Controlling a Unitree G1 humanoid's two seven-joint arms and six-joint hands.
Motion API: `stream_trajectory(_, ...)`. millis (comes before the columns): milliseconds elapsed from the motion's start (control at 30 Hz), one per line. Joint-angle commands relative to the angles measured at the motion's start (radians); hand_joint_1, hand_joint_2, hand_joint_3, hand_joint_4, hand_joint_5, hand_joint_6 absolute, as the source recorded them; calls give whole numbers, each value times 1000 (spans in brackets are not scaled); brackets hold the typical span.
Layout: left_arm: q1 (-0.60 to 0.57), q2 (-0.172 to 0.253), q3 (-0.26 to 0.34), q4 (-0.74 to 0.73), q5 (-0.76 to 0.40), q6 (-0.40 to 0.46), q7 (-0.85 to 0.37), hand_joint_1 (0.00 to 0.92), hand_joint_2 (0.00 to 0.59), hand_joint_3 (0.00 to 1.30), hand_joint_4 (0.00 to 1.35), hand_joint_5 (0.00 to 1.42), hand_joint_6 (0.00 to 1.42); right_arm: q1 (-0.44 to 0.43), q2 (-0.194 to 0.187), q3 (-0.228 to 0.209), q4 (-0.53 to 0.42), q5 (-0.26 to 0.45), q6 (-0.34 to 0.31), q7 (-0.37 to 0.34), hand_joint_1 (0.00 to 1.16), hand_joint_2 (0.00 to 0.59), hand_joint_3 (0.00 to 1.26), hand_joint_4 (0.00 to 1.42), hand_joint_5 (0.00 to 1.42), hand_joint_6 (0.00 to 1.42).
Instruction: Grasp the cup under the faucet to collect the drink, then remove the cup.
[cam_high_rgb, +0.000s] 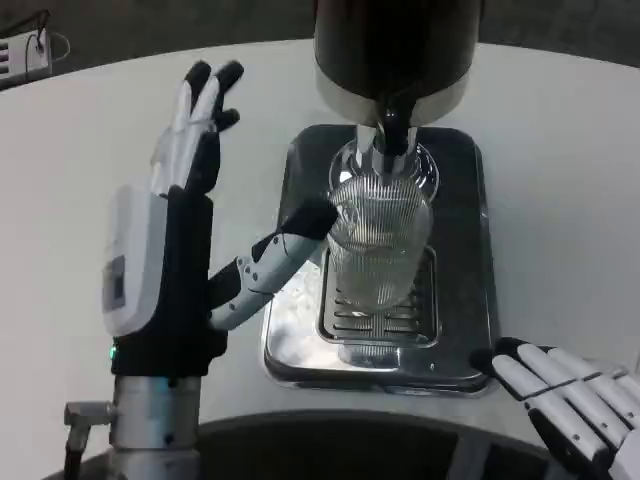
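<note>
A clear ribbed cup (379, 240) stands on the drip grate of a steel tray (460, 330), right under the black faucet (392, 128) of a dark drink dispenser (395, 45). My left hand (185, 215) is raised to the left of the cup, fingers spread and pointing up. Its thumb (275, 255) reaches toward the cup and its tip touches or nearly touches the cup's left wall. My right hand (570, 400) rests low at the bottom right, just off the tray's front corner, fingers apart and holding nothing.
The white round table (560, 160) spreads around the tray. A small white object (25, 50) with a cable lies at the far left edge. The table's front rim curves along the bottom of the picture.
</note>
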Motion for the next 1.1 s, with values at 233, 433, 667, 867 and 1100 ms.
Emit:
stream_trajectory(233, -50, 26, 33, -240, -153, 85, -307, 0, 149, 15, 0, 183, 71, 8, 2, 17, -3, -11, -4, -16, 395, 554, 155, 129, 184, 252)
stream_trajectory(433, -113, 26, 25, -326, -200, 190, -455, 0, 162, 1, 0, 140, 58, 13, 4, 18, -9, -9, -5, -17, 395, 554, 155, 129, 184, 257)
stream_trajectory(667, -143, 17, 2, -341, -187, 245, -525, 0, 163, 0, 0, 127, 43, 20, 7, 13, -15, -5, -4, -19, 395, 554, 155, 129, 184, 262)
stream_trajectory(867, -157, 11, -32, -318, -173, 273, -560, 0, 161, 0, 0, 125, 41, 26, 9, 7, -20, 1, -3, -20, 395, 554, 155, 129, 184, 263)
stream_trajectory(1100, -149, 3, -70, -293, -150, 281, -580, 0, 161, 0, 0, 132, 47, 29, 14, 7, -24, 2, 0, -19, 395, 554, 155, 129, 184, 263)
